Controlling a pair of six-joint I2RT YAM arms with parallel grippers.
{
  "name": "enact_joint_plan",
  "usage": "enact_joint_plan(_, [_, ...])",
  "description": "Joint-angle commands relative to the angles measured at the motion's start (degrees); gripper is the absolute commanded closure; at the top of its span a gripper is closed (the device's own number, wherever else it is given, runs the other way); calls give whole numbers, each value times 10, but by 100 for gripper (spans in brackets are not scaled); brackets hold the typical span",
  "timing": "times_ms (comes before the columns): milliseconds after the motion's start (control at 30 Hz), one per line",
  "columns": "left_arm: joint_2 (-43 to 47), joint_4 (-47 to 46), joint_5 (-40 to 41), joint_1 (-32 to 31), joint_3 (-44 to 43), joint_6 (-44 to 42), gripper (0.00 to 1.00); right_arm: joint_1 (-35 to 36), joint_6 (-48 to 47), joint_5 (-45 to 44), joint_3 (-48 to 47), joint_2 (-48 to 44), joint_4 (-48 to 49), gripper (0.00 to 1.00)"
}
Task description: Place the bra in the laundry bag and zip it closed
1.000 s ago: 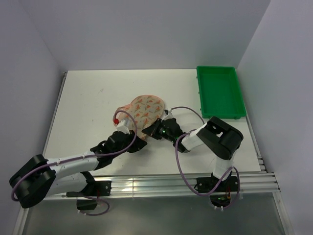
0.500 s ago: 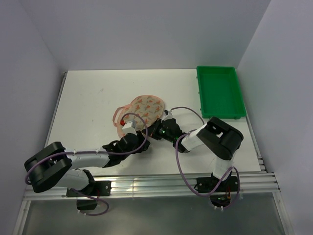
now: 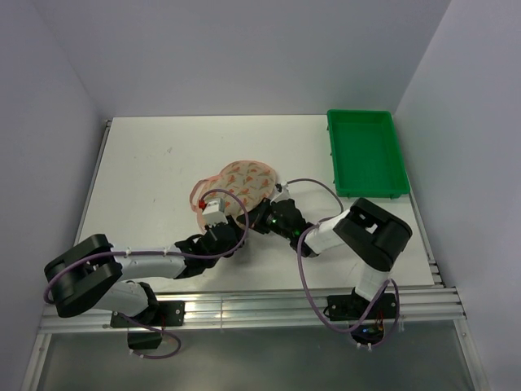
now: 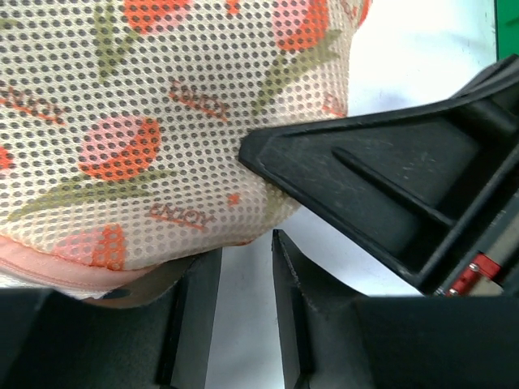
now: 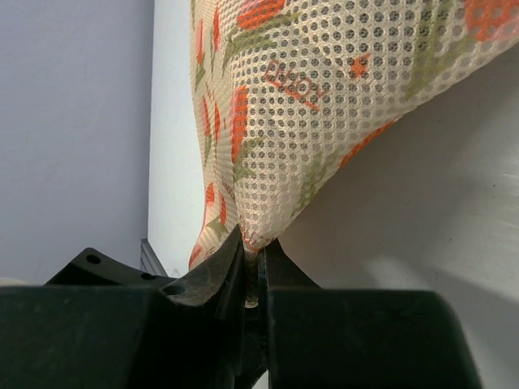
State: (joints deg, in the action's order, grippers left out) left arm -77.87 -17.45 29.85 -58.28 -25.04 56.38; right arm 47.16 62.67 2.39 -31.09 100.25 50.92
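The peach-pink mesh laundry bag [image 3: 244,179] with red-orange prints lies mid-table. My right gripper [image 3: 262,218] is shut on its near edge; in the right wrist view the mesh [image 5: 324,97] is pinched between the fingers [image 5: 253,243] and pulled up into a taut peak. My left gripper [image 3: 234,234] is just left of it at the bag's near rim. In the left wrist view its fingers [image 4: 243,247] stand a little apart with bare table between them, and the bag [image 4: 162,121] and its pink trim lie over the left fingertip. The bra does not show in any view.
A green plastic tray [image 3: 366,152] stands at the far right of the table. The right gripper's black body [image 4: 389,186] fills the right of the left wrist view, close to my left fingers. A small red piece [image 3: 200,201] sits on my left gripper's housing.
My left gripper has moved down a little at the bag's near edge, beside the right gripper. The right gripper keeps its hold on the mesh, and the bag has shifted slightly.
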Motion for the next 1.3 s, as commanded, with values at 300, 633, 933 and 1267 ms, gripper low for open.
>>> enact_joint_plan(300, [-8,-7,58,-1,-14,-14,80,20,-6,-10,21,-34,4,100])
enact_joint_plan(633, [-13,7,67,-6,-23,-21,100,22,-8,-8,22,-24,9,100])
enact_joint_plan(933, [35,38,61,-27,16,-6,100,10,-28,3,9,-19,-2,100])
enact_joint_plan(1267, [118,112,66,-27,77,26,100,-36,-62,37,18,-37,-23,100])
